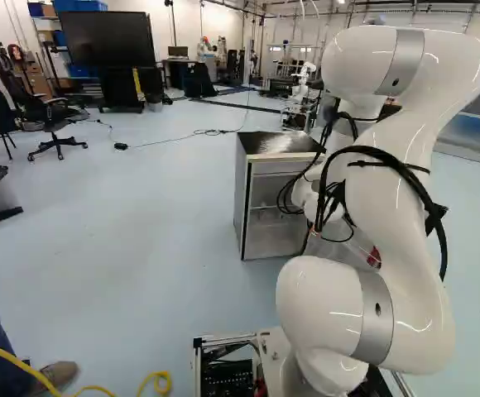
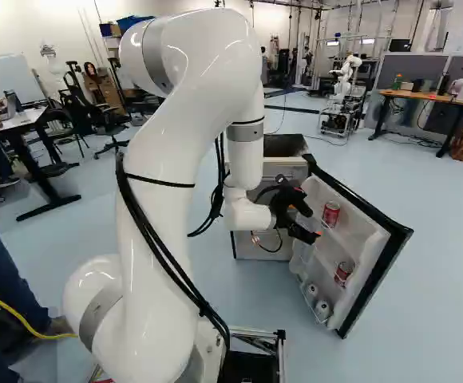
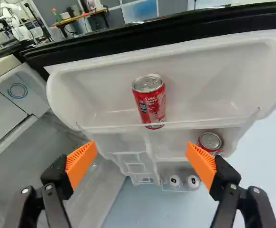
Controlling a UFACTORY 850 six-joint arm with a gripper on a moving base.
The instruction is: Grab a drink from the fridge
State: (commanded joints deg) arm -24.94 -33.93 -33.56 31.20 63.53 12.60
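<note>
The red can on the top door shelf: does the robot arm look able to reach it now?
Probably yes: the claw is open and faces the can, with only the shelf rim crossing in front of its lower part.

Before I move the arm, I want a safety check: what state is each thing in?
Gripper: open, holding nothing
Fridge door: wide open
Upper red can: upright on a door shelf, lid looks unopened
Lower red can: standing on a lower shelf, seal cannot be told
Two white-topped containers: standing in the door's bottom rack
Large screen: dark
</note>
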